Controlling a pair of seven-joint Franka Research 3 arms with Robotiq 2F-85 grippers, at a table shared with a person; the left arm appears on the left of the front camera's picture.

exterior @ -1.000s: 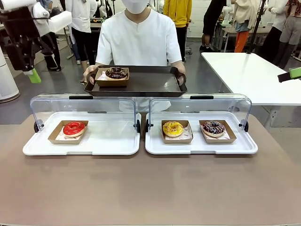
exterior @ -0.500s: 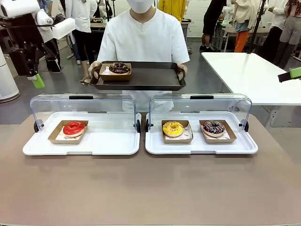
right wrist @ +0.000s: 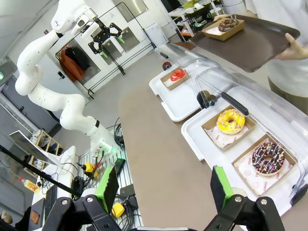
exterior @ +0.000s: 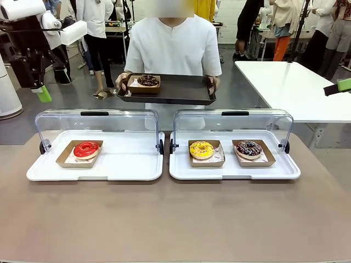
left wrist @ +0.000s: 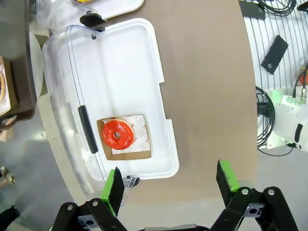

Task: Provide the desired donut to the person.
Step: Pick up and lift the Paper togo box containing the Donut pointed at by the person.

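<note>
The person [exterior: 173, 46] in a white T-shirt stands across the table holding a dark tray [exterior: 181, 90]. On it sits a chocolate donut in a cardboard box [exterior: 147, 81]. My left gripper [exterior: 41, 92] hangs high at the far left, open and empty, above the left case; in its own view the left gripper [left wrist: 171, 185] looks down on the red donut [left wrist: 117, 135]. My right gripper [exterior: 340, 86] is at the right edge, and the right wrist view shows the right gripper [right wrist: 165, 187] open and empty.
Two white display cases with raised clear lids stand on the brown table. The left case [exterior: 126, 164] holds the red donut [exterior: 86, 149]. The right case [exterior: 230, 170] holds a yellow donut [exterior: 201, 149] and a sprinkled chocolate donut [exterior: 249, 148]. A white side table [exterior: 290, 82] stands right.
The person has stepped back, carrying the tray with the chocolate donut away from the cases. My left gripper has held still.
</note>
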